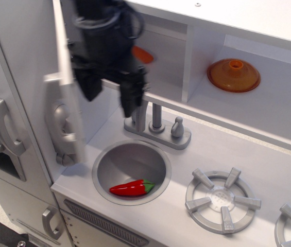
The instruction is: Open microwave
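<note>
My fingers [112,95] hang spread and empty just inside the microwave door [63,77], swung wide at the tabletop's [197,154] back-left corner, and it looks light, stiff, free on its hinge, best taken by its tall handle [57,118].

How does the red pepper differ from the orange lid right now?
The pepper is red with a green stem end and long; the lid is orange, round and domed with a knob. The pepper lies down in the sink; the lid sits up on the shelf. The gripper touches neither.
</note>
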Tool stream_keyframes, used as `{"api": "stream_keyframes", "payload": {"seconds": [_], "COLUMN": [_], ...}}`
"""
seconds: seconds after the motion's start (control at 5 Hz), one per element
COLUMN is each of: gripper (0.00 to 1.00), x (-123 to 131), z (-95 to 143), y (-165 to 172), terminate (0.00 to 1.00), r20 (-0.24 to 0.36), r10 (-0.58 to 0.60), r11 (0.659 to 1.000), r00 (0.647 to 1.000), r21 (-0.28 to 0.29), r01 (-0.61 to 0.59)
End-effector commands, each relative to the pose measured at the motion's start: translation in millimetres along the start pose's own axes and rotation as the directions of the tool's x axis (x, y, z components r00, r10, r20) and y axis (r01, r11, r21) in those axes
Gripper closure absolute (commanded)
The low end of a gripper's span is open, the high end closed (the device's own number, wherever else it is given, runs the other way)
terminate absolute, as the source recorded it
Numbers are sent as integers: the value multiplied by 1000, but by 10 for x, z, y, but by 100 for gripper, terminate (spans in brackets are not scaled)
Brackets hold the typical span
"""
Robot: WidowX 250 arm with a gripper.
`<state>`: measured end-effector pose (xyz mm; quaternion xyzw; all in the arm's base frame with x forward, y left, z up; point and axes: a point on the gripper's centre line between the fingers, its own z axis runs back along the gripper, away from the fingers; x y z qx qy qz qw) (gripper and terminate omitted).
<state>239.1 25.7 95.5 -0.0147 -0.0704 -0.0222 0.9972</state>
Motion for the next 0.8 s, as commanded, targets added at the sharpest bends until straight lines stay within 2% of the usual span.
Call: {"api": "stream_keyframes", "payload": {"seconds": [0.0, 0.2, 0.4, 0.6], "gripper": [0, 0, 0, 0], "x": [-245, -313, -311, -227], "z": [35, 46, 178, 337], "y": [280, 347, 277, 288], "terminate": [0, 0, 0, 100], "r20": [36, 41, 57, 73], "r10": [-5, -11, -7, 96], "r11": [999, 999, 1000, 995], "r00": [999, 999, 998, 993], "r21": [44, 47, 6, 6], "r01": [4, 9, 7, -96]}}
